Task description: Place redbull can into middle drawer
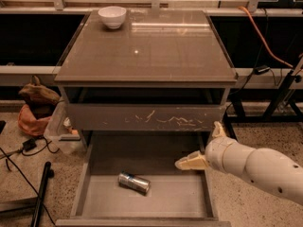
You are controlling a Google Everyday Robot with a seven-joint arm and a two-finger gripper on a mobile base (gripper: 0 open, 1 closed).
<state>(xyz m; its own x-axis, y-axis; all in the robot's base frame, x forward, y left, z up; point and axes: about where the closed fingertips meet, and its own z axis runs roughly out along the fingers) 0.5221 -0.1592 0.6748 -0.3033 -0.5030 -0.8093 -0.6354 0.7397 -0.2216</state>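
Observation:
The redbull can, slim and silver, lies on its side on the floor of the pulled-out middle drawer, left of centre. My gripper hangs over the drawer's right side wall, to the right of the can and well apart from it. It is open, with one cream finger pointing left over the drawer and the other finger pointing up, and nothing sits between them. The white arm runs off to the lower right.
A white bowl stands at the back left of the cabinet top. The scratched drawer front above is closed. Bags, a clear bin and cables lie on the floor at left; an orange cable and stand legs are at right.

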